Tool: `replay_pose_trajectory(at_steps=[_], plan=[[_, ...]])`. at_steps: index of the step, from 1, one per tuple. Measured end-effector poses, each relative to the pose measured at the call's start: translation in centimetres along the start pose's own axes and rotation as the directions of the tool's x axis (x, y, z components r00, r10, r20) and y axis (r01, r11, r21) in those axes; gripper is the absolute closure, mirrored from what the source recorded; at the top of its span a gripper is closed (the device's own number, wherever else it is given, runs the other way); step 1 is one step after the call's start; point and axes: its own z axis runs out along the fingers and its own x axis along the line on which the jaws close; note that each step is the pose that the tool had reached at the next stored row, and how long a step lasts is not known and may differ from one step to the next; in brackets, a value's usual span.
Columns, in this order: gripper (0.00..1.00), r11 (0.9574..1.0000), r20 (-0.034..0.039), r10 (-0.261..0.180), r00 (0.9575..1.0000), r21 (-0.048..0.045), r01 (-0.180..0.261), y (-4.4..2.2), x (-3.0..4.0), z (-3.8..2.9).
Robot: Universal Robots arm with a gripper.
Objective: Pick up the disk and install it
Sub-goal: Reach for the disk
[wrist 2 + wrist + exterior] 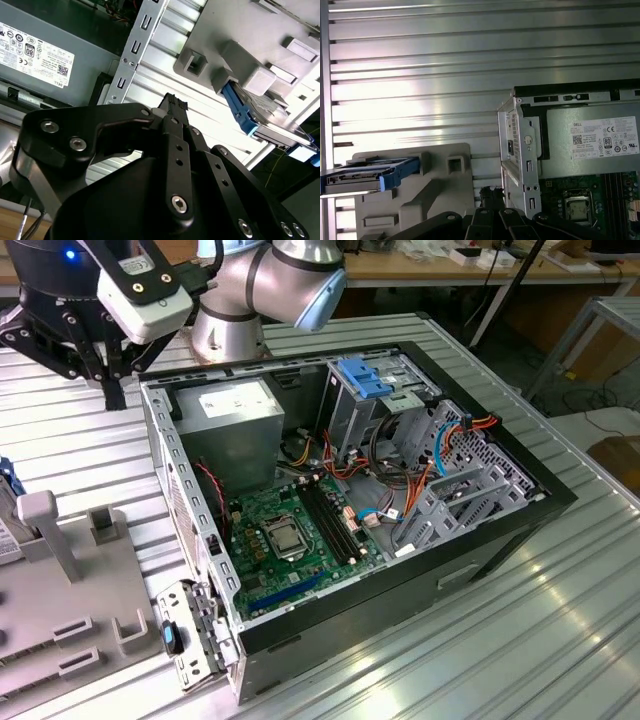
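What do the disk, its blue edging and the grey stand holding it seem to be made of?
The disk: bare metal, judging by its grey sheen. Its blue edging: probably plastic, matte and evenly coloured. The grey stand: likely moulded or printed plastic, dull, with chunky blocks.

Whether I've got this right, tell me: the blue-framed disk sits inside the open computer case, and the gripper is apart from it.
Not quite. The disk is not inside the computer case; it sits in the grey holder on the table beside the case, as the first wrist view shows. The gripper is apart from it.
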Motion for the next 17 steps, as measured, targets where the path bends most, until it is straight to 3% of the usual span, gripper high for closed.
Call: replay_pose_trajectory(at_steps=[17], plan=[[0.89,1.0000,0.0000,0.000,1.0000,0.0000,0.000,-0.22,2.97,-0.08]])
